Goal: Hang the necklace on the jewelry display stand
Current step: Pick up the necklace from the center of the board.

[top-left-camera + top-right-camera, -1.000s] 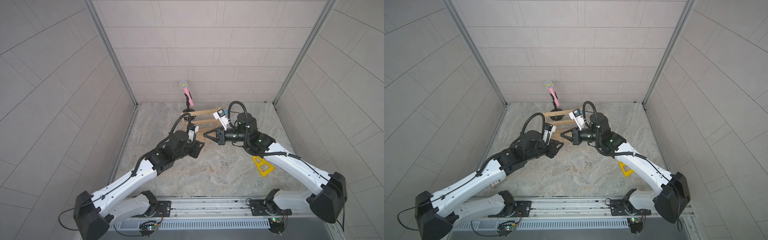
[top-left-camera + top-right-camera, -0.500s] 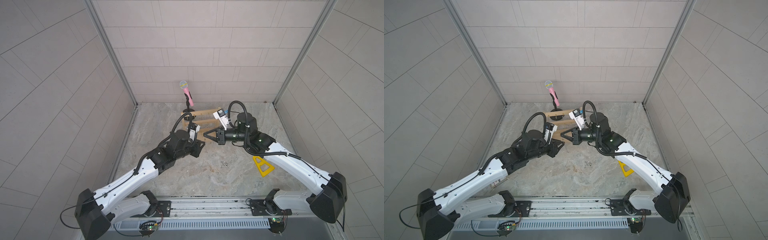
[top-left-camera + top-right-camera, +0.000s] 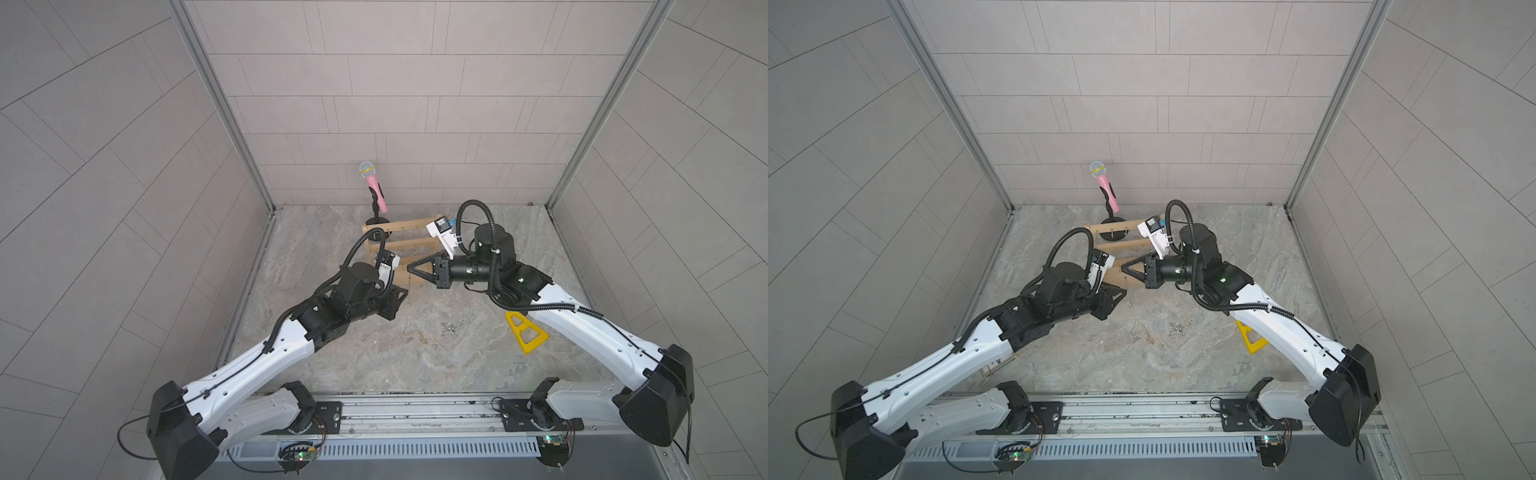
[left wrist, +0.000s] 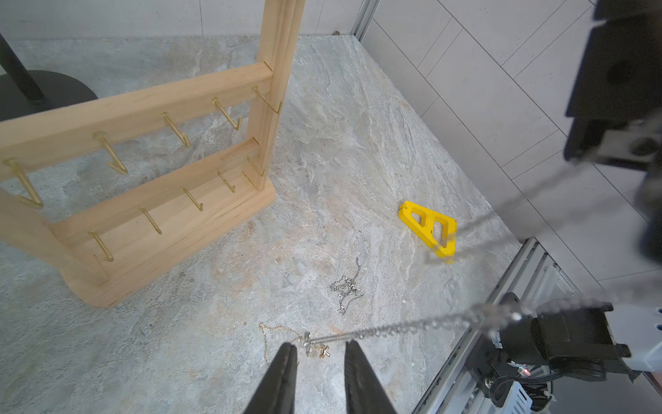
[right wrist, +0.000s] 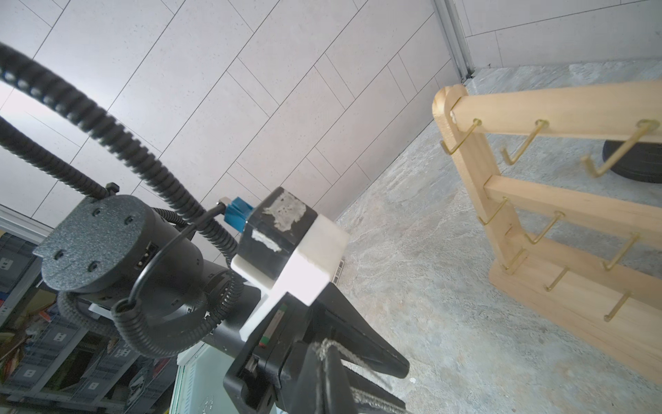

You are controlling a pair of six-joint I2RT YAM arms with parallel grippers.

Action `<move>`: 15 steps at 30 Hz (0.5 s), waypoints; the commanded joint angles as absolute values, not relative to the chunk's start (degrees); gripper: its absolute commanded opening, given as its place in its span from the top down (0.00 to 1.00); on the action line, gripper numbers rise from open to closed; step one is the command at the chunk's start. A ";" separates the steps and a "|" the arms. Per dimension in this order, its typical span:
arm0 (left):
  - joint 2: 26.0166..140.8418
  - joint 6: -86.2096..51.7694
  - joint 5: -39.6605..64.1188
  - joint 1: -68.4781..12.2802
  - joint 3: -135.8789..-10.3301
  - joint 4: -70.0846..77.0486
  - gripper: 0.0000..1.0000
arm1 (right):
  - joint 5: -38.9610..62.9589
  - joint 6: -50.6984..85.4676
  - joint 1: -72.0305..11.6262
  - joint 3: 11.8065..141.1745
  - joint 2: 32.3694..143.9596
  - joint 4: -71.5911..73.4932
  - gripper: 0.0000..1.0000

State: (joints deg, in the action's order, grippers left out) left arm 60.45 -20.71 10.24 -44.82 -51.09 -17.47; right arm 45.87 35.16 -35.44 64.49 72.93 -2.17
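Left gripper (image 4: 320, 349) edging nearer, fingers (image 4: 283, 372) spread either side of the necklace (image 4: 394, 328); right gripper (image 3: 410, 268) pinching it taut, seemingly stretching a loop for the jewelry display stand (image 4: 172, 247).

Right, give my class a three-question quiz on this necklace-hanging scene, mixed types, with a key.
1. True or false: a silver chain and a gold chain lie loose on the tabletop.
2. Which jaws are shut on the stretched silver necklace? A) left B) right C) neither
3. Fill in: the microphone behind the jewelry display stand is ____.
Key: 1 true; 2 B, the right gripper; 3 pink.
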 commanded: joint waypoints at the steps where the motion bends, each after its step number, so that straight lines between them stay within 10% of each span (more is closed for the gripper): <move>1: 59.91 -19.15 9.37 -45.18 -52.47 -17.78 0.72 | 46.31 35.07 -35.38 65.87 73.13 -1.53 1.00; 15: 59.73 -18.83 10.67 -45.16 -52.29 -16.74 0.72 | 45.87 35.11 -35.74 65.84 73.26 -1.55 1.00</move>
State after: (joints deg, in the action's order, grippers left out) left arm 60.49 -20.47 10.68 -44.82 -51.09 -17.37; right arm 45.89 35.16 -35.51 64.49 73.06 -2.22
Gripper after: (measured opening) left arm 0.280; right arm 0.054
